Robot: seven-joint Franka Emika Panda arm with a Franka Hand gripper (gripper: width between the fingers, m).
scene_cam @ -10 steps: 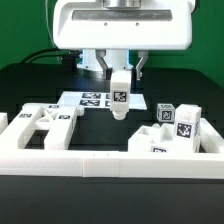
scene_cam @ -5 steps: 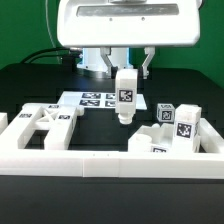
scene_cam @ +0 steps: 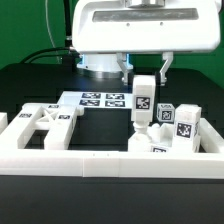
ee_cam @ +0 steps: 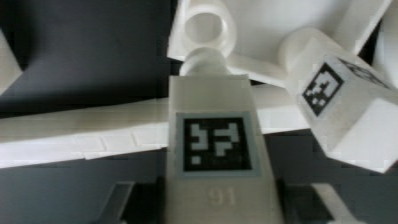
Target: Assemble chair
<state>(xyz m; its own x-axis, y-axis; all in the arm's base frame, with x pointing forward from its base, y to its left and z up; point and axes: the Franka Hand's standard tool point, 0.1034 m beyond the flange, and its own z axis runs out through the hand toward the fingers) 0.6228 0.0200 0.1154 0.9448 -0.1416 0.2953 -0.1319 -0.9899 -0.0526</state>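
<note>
The pincer [scene_cam: 145, 80] is clenching a white chair leg [scene_cam: 145, 104] upright, holding it just above the cluster of loose chair parts [scene_cam: 184, 124]. If lowered off-line, the leg would risk snagging on that cluster and twisting in the grip.

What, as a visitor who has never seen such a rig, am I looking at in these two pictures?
The big white machine is a robot arm building a small toy chair from loose white parts. One picture comes from a camera standing off the arm; the other from a camera on its wrist, looking down along the held piece. The jaws are shut on an upright white bar with a black-and-white tag, close to the tagged blocks on the exterior view's right. On the black table also lie a flat cut-out piece on that view's left, a flat marker board behind, and a low white rail in front.
</note>
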